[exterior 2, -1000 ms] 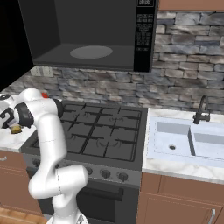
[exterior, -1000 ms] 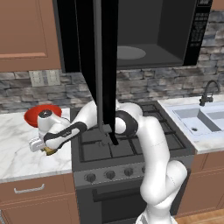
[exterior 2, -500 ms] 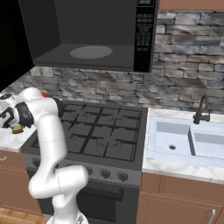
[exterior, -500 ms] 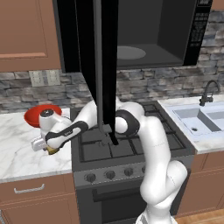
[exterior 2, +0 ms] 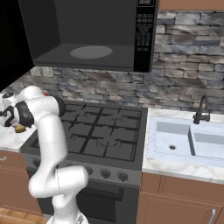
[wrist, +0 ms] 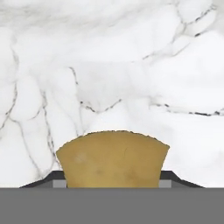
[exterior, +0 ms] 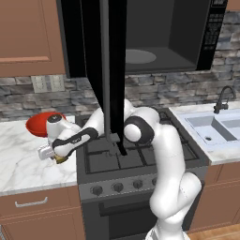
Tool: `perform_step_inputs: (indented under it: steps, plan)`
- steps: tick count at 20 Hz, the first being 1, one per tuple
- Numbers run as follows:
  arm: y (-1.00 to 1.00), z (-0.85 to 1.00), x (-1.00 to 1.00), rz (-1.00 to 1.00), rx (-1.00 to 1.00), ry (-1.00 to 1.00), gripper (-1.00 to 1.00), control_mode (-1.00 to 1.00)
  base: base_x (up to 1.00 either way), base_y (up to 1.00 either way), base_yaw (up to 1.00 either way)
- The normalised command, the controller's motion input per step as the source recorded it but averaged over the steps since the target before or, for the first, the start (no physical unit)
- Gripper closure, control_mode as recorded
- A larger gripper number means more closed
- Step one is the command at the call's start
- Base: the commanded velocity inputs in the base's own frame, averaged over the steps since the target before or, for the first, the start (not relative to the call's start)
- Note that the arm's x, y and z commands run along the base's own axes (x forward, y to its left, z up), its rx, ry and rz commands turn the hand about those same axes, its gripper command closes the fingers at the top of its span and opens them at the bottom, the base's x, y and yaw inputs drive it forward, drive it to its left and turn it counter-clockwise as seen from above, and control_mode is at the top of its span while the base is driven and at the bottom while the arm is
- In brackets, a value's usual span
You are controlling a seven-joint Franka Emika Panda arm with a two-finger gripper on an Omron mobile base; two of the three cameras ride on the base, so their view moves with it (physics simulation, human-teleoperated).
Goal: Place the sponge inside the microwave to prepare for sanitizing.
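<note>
A yellow-tan sponge (wrist: 113, 158) sits between my two dark fingertips, with the marble counter behind it. My gripper (exterior: 55, 157) is shut on the sponge (exterior: 60, 160) low over the counter, just left of the stove. From the right base view the sponge (exterior 2: 19, 129) peeks out beside the hand at the far left. The black microwave (exterior: 159, 42) hangs above the stove. Its tall door (exterior: 108, 70) is swung open toward me, and a round plate (exterior 2: 91, 52) lies in the grey cavity.
A red bowl (exterior: 37, 124) stands on the marble counter (exterior: 23, 164) right behind my hand. The black gas stove (exterior 2: 103, 135) is below the microwave. A sink (exterior 2: 188, 140) with a dark faucet is at the right. The open door hangs in front of the arm.
</note>
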Motion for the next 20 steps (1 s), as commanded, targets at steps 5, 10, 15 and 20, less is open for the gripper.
perform_step_inputs:
  steps: [5,10,15,20]
  plan:
    - [-0.11,0.19,0.00,-0.01,0.00,0.00,1.00,-1.00,0.00,0.00,0.00]
    - [-0.15,0.19,0.00,-0.02,0.00,0.00,1.00,-1.00,0.00,0.00,0.00]
    - [-0.25,0.07,0.00,-0.02,0.00,0.00,1.00,-1.00,0.00,0.00,0.00]
    - [-0.35,0.04,0.00,-0.03,0.00,0.00,1.00,-1.00,0.00,0.00,0.00]
